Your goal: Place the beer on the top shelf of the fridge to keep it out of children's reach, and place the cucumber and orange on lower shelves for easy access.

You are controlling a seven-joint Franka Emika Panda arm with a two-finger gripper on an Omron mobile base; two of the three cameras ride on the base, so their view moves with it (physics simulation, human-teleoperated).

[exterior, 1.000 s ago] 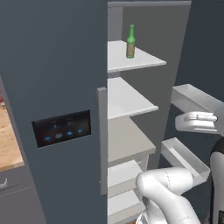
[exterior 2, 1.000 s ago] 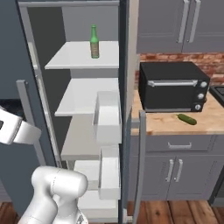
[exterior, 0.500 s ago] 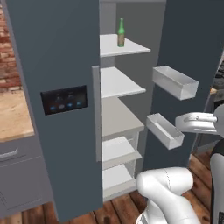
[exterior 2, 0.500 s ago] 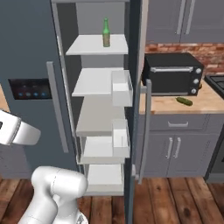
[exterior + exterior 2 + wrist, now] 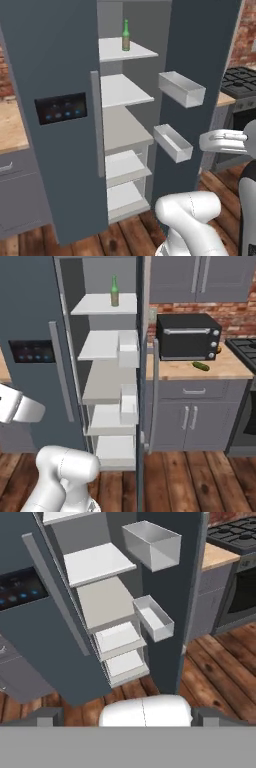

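Note:
The fridge [image 5: 50, 60] stands open, its right door swung out. A slim green beer [image 5: 126, 35] is upright on the top shelf [image 5: 135, 51], and the beer [image 5: 115, 291] appears there in the right base view too. Lower shelves [image 5: 122, 90] are bare, as are the lower shelves [image 5: 95, 562] in the hand view. The cucumber [image 5: 200, 366] lies on the wooden counter in front of the black oven. A small orange-brown spot, the orange [image 5: 219, 348], peeks out at the oven's right end. My gripper [image 5: 131, 718] is open and holds nothing, well back from the fridge.
Two pale bins [image 5: 182, 89] [image 5: 172, 142] hang on the inside of the open door. The black oven [image 5: 189, 336] sits on the counter [image 5: 235, 370] right of the fridge, with a stove [image 5: 245, 348] beyond it. Grey cabinets [image 5: 190, 416] stand below, over wooden floor.
The whole picture has shifted as the base drove: the fridge looks farther off and the stove has come into view. The beer stays on the top shelf. The gripper stays open.

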